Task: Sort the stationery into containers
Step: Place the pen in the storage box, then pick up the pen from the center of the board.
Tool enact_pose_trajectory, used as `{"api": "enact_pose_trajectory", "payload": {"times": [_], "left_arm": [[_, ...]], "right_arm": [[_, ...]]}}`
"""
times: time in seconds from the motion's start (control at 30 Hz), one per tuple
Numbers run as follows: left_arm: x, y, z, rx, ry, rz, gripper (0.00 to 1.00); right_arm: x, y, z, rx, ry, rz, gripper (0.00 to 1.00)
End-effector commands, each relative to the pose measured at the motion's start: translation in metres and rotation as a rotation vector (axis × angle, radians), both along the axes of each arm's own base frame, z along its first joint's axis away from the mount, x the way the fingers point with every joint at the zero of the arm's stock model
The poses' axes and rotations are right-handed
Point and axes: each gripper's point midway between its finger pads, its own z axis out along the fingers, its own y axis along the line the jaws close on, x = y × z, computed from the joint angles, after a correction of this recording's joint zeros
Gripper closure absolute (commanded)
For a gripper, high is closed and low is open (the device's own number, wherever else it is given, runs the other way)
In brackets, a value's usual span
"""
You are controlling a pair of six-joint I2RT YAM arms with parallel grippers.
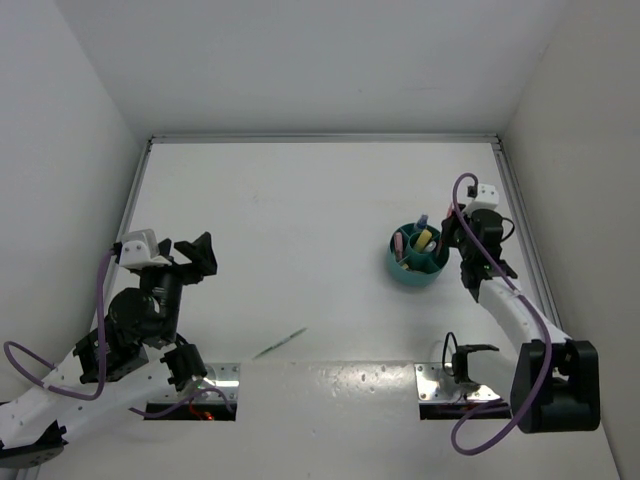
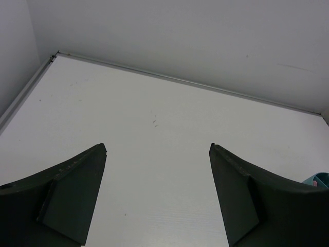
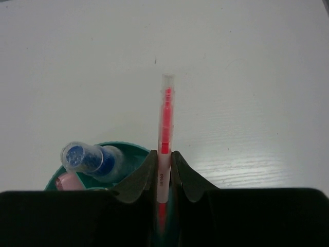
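Observation:
The round teal-green cup (image 1: 418, 262) stands right of the table's middle and holds several markers and a clear blue-capped tube (image 3: 85, 157). My right gripper (image 3: 164, 154) is shut on a thin pink pen (image 3: 165, 118), held upright-on at the cup's right rim (image 3: 134, 152); in the top view it (image 1: 455, 238) sits just right of the cup. A thin green pen (image 1: 280, 343) lies on the table near the front, between the arms. My left gripper (image 2: 158, 146) is open and empty, at the left (image 1: 200, 258), far from both.
White walls close in the table on the left, back and right, with a metal strip (image 1: 320, 138) along the far edge. Two metal base plates (image 1: 447, 383) sit at the near edge. The cup's rim shows at the left wrist view's lower right (image 2: 318, 179).

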Motion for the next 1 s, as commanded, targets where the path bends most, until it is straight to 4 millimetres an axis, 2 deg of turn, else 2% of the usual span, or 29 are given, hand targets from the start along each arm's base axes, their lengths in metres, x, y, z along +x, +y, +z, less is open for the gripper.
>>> {"api": "enact_pose_trajectory", "payload": {"times": [0.0,0.17,0.37,0.43,0.53,0.63,0.7,0.73,0.77,0.8,0.83,0.9,0.93,0.97], "left_arm": [[0.0,0.002,0.006,-0.01,-0.02,0.002,0.13],[0.0,0.002,0.006,-0.01,-0.02,0.002,0.13],[0.0,0.002,0.006,-0.01,-0.02,0.002,0.13],[0.0,0.002,0.006,-0.01,-0.02,0.002,0.13],[0.001,0.001,0.002,-0.002,-0.015,0.002,0.13],[0.002,-0.001,0.001,0.005,-0.01,0.002,0.13],[0.003,-0.002,0.0,0.013,-0.005,0.002,0.13],[0.003,-0.002,0.0,0.013,-0.005,0.002,0.13],[0.003,-0.002,0.0,0.013,-0.005,0.002,0.13],[0.003,-0.002,0.0,0.013,-0.005,0.002,0.13],[0.003,-0.002,0.0,0.013,-0.005,0.002,0.13],[0.003,-0.002,0.0,0.013,-0.005,0.002,0.13],[0.003,-0.001,0.0,0.013,-0.004,0.011,0.13],[0.003,-0.001,0.0,0.013,-0.004,0.011,0.16]], "right_arm": [[-0.001,0.01,-0.001,0.054,-0.005,0.057,0.83],[-0.003,0.008,-0.008,0.067,0.023,0.064,0.78],[-0.002,0.007,0.006,0.066,-0.016,0.079,0.72],[-0.002,0.007,0.015,0.064,-0.031,0.079,0.72],[0.005,-0.001,0.049,0.026,-0.105,0.052,0.69],[0.006,-0.006,0.068,-0.022,-0.135,0.053,0.68],[0.01,-0.008,0.092,-0.081,-0.173,0.07,0.6],[0.009,0.001,0.094,-0.083,-0.162,0.135,0.58],[0.01,0.011,0.113,-0.101,-0.187,0.204,0.48],[0.008,0.022,0.121,-0.165,-0.195,0.314,0.43],[-0.003,0.069,0.14,-0.133,-0.243,0.601,0.41],[-0.038,0.117,0.134,-0.099,-0.211,0.971,0.4],[-0.055,0.151,0.15,-0.072,-0.28,1.237,0.4],[-0.078,0.165,0.136,0.017,-0.157,1.341,0.42]]}}
